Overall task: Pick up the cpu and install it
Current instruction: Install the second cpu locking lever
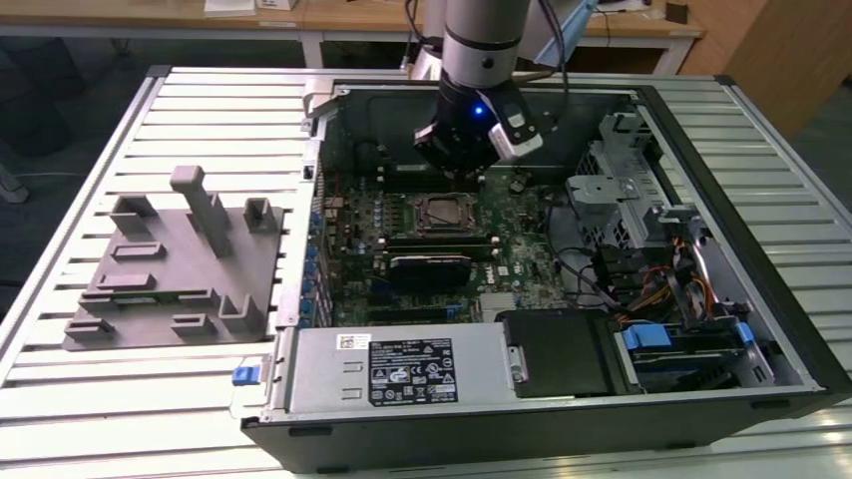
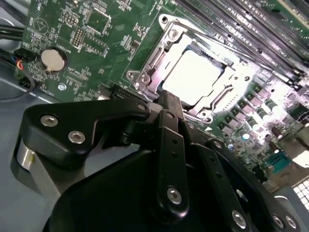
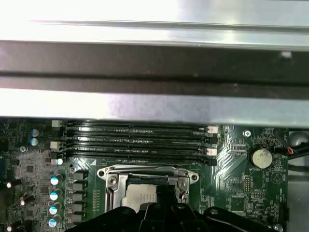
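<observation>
Gripper sits inside the open PC case, just above the motherboard's socket frame; it's fully shut, nothing visibly held. Cpu lies in that socket frame, silvery top up, right beside my linkage. Grey fixture block sits on the bench, close beside the case. Labels unreadable.

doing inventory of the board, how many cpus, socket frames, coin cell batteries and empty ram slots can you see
cpu, seated in the socket: 1
socket frame: 1
coin cell battery: 1
empty ram slots: about 7
Total: about 10
</observation>
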Robot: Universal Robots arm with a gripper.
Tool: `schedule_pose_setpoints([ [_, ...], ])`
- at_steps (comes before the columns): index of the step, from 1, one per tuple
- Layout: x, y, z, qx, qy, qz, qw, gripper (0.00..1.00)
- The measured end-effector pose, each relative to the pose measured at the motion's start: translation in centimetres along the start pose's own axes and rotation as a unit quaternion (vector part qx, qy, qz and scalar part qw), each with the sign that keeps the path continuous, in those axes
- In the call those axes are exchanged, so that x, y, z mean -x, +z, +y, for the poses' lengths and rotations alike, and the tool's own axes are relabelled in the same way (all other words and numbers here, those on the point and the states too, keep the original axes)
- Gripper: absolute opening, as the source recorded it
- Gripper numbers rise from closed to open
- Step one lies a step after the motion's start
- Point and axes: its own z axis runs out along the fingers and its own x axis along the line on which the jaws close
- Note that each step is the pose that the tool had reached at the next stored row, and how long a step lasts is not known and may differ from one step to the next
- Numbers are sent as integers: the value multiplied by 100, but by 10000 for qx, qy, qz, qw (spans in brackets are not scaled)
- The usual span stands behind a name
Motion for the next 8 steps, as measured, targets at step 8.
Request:
schedule_pose_setpoints([
  [8,-1,7,-93,1,1,0,10000,11],
])
